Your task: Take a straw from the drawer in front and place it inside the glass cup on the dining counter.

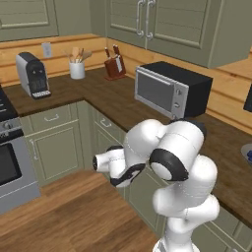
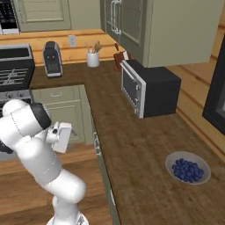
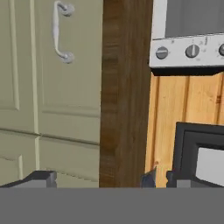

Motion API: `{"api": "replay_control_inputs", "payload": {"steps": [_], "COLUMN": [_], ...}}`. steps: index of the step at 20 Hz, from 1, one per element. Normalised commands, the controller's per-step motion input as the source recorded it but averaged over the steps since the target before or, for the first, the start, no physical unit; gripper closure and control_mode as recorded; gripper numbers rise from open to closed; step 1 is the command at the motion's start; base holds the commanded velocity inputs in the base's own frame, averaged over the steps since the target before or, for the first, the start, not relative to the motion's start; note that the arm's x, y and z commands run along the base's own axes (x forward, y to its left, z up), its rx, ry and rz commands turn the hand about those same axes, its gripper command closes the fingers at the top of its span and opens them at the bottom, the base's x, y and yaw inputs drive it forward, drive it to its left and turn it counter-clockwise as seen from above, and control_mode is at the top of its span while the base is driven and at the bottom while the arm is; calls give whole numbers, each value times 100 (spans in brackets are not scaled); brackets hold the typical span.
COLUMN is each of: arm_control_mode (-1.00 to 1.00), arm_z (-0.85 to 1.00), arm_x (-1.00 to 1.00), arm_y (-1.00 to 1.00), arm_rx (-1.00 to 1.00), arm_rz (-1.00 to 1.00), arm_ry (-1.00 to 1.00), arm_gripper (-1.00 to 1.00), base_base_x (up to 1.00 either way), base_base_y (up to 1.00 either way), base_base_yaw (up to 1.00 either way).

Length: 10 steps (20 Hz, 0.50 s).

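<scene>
Straw stays unseen, presumably in a sage-green drawer (image 1: 109, 124) under your dark wood tabletop (image 1: 118, 101). Right base view: arm folded beside the cabinets. Hand view: hand (image 3: 94, 179) fingertips apart, empty. Judge it light, slippery; pinch mid-length

We're in a home kitchen: a microwave (image 1: 170, 88) sits on the dark wood desk (image 1: 113, 96), knife block (image 1: 115, 65) and coffee maker (image 1: 32, 75) off to its left, green cabinets (image 1: 54, 142) below, stove (image 2: 15, 74) beyond.
</scene>
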Motion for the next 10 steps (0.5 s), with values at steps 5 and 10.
{"api": "replay_control_inputs", "payload": {"steps": [5,10], "arm_control_mode": [-100,-100], "arm_z": [-32,-47], "arm_x": [56,47], "arm_y": [-21,-16], "arm_rx": [-10,-11], "arm_rz": [-4,-4], "arm_ry": [0,0], "arm_gripper": [-100,-100], "base_base_x": [0,0], "base_base_y": [0,0], "base_base_yaw": [0,0]}}
